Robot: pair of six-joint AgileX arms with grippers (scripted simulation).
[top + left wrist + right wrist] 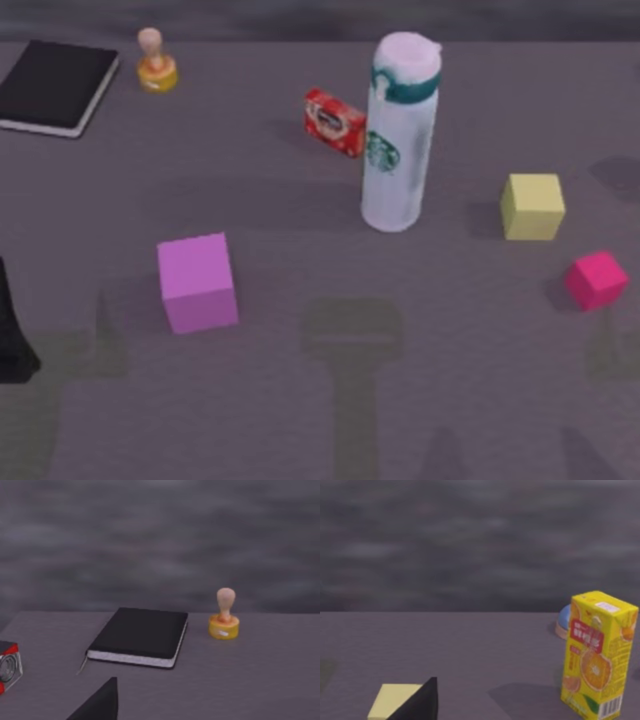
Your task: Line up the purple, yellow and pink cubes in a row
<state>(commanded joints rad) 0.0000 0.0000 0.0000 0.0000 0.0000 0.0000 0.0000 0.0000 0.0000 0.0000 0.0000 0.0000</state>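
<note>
Left arm (14,335) low at left edge; right unseen.

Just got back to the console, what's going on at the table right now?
Nothing is being held yet. The three cubes sit apart: the purple cube towards the left, the yellow cube and the pink cube close together on the right. A tall white bottle stands between the two groups. The left arm sits at the left edge; the right arm isn't in the top view.

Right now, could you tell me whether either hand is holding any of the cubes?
Neither is: the purple cube, yellow cube and pink cube all sit free on the table, with no hand touching them.
</note>
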